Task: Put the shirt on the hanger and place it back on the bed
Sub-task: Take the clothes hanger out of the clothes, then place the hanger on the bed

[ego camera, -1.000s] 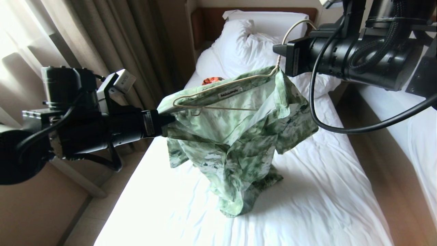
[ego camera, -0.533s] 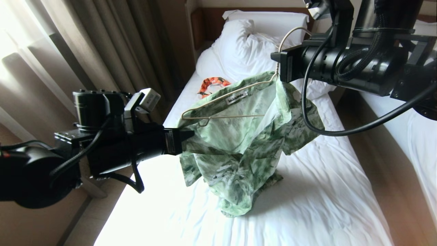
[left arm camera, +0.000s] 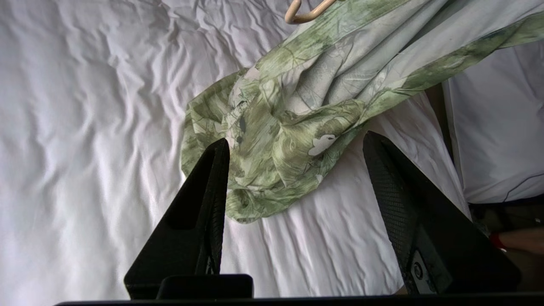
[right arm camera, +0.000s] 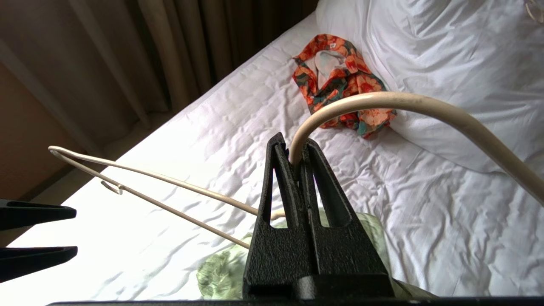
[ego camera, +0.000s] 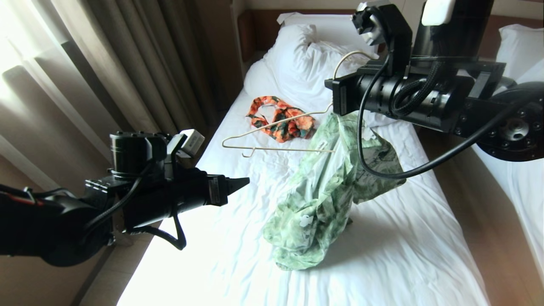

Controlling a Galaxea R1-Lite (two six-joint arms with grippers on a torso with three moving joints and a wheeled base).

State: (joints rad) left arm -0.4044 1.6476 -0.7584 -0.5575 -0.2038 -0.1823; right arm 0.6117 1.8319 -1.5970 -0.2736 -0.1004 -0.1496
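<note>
Shirt point(ego camera: 323, 191), soft crumpled cotton perhaps, droops off thin wire hanger point(ego camera: 276, 136).

Was lit hard from nine o'clock through a pale sheer curtain point(ego camera: 25, 63). Had heavy brown curtains point(ego camera: 140, 55) hanging in folds at ten to eleven. Showed a dark wooden headboard point(ego camera: 259, 29) at twelve, the bed point(ego camera: 403, 263) glaring white at six, a brown wood floor strip point(ego camera: 463, 199) at three to four beside a second white bed point(ego camera: 518, 182), and pale floor tiles point(ego camera: 106, 280) at seven.
</note>
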